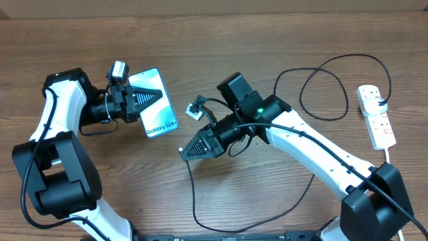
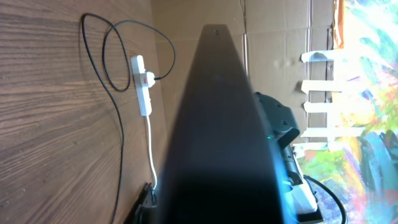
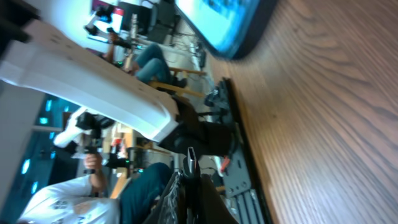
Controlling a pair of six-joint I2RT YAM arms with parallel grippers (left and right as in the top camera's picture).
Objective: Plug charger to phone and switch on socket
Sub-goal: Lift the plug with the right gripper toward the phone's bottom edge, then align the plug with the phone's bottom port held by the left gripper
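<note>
Overhead Stock-Take: Phone, Charger, Socket

Item 1: slim smartphone with blue-teal screen and black bezel (image 1: pixel 160 115), held well above the brown wooden table (image 1: pixel 267 40), left of centre. Rigid, light and glass-faced. It is likely slippery and easily scratched, so best steadied by its long edges. The left gripper (image 1: pixel 159 97) is closed on it, a finger across the screen.

Item 2: thin black looped charger cable (image 1: pixel 192 194), limp and light. The right gripper (image 1: pixel 184 151) is closed and appears to pinch the small plug end, near the phone's lower short edge. Hold close behind the tip, or it will flop.

Item 3: white elongated power strip with red switches (image 1: pixel 376 115), far right — well apart from both grippers. Its switches probably want a firm press.
</note>
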